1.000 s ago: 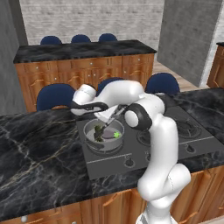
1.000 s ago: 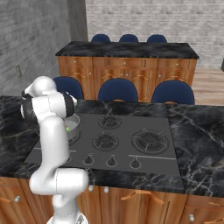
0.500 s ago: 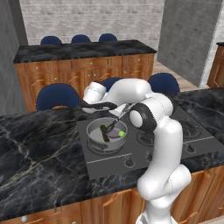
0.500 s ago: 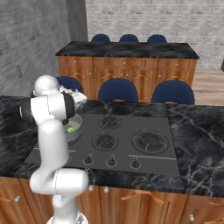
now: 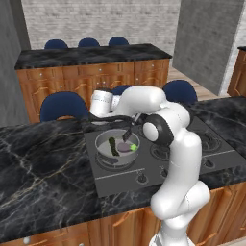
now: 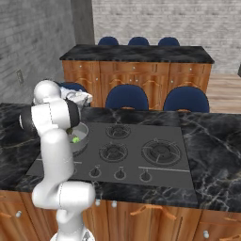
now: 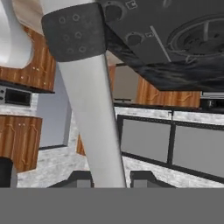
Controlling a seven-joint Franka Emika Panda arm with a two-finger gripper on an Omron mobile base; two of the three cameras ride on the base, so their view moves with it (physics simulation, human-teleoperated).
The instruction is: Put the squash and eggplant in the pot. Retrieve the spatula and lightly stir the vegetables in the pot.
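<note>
The grey pot (image 5: 102, 144) stands on the stove's front-left burner. In it lie the dark green squash (image 5: 113, 146) and, to its right, the purple eggplant (image 5: 125, 147) with its green cap. My gripper (image 5: 97, 118) hangs just behind the pot's far rim, shut on the spatula (image 7: 94, 113). Its pale handle rises between my fingertips (image 7: 142, 177) to a dark, perforated head (image 7: 74, 33). A thin dark part of the spatula (image 5: 129, 135) slants down into the pot beside the eggplant. From the right base view my own arm hides most of the pot (image 6: 83, 133).
The dark stove top (image 6: 141, 150) has free burners to the right of the pot and a row of knobs (image 6: 120, 174) along its front. Black marble counter (image 5: 38, 168) surrounds it. Blue chairs (image 6: 126, 96) and a second counter (image 6: 136, 54) stand behind.
My elbow has swung to the right while the hand stays behind the pot with the spatula. The eggplant now shows more plainly in the pot.
</note>
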